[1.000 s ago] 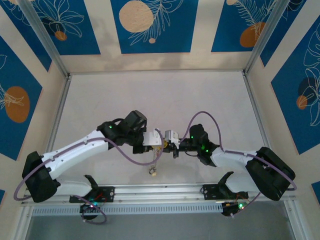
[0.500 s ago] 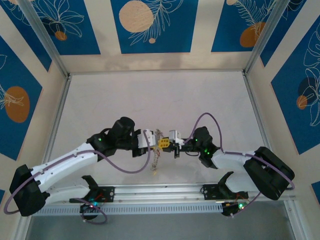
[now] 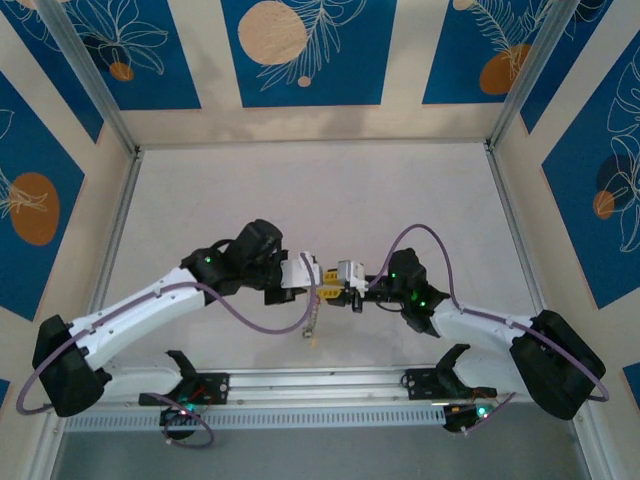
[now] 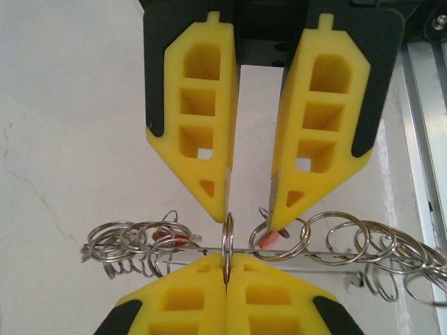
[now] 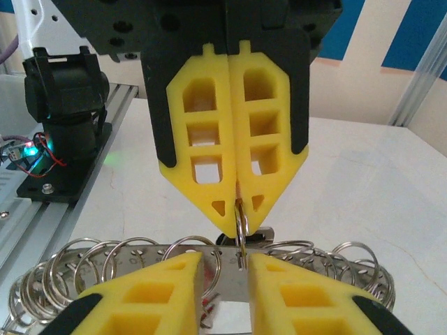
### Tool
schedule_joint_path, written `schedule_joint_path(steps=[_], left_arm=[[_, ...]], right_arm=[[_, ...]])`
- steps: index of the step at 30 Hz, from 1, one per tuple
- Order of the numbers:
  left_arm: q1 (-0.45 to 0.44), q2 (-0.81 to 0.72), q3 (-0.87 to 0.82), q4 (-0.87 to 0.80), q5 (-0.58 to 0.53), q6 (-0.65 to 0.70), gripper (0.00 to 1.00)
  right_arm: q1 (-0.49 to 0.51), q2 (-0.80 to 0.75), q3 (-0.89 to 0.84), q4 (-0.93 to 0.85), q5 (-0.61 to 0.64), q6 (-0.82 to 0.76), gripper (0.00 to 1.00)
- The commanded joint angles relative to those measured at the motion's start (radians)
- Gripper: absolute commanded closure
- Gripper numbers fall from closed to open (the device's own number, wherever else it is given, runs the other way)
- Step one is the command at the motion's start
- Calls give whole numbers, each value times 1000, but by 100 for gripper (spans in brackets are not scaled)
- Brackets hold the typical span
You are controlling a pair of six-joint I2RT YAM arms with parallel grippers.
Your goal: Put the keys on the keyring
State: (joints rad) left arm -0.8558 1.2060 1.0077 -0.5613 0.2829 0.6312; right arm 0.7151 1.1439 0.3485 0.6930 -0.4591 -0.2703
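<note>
Above the pale desk (image 3: 300, 190), left fingers (image 4: 183, 301) clench a small split ring (image 4: 228, 236) on the keyring (image 4: 335, 255), right fingers (image 4: 202, 118) parted beside it; looks light, slippery, best pinched on the wire.

The right gripper (image 5: 225, 269) reaches leftward, its two yellow latticed plastic fingers (image 5: 140, 296) parted with a clear gap. Facing it from the left, the left gripper (image 5: 237, 209) has its yellow fingers pressed flat together, pinching a small silvery split ring (image 5: 241, 230) edge-on at the tips. That ring hangs into the gap. The thin silvery wire keyring (image 5: 293, 250) runs near to far across both grippers, crowded with small silvery rings (image 5: 84, 269). Below lies the white table (image 5: 391, 195). On the near side a black boxy unit (image 5: 66, 118) with a green light sits on a grey metal rail (image 5: 28, 216). A blue and cream wall (image 5: 391, 35) stands far.
</note>
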Motion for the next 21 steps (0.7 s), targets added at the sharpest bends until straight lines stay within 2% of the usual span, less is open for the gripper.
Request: schedule_joint_path(steps=[1,5,9,17,19,21], left_arm=[[-10,36,95,-120,17,41,100],[-11,96,166,-218,46,40,100],[-15,118,183,-233,72,34,100],[-19,153,214,-251,82,38,100],[-19,142,204,-229,91,36,99],[-19,128,187,-206,96,37,99]], right_arm=[[-3,9,29,-38,2,-18,70],[-3,24,35,-23,7,3,69],[-2,38,41,-12,0,15,71],[2,57,41,5,-16,33,88],[6,64,42,11,-17,42,88],[8,69,45,20,-16,54,80]])
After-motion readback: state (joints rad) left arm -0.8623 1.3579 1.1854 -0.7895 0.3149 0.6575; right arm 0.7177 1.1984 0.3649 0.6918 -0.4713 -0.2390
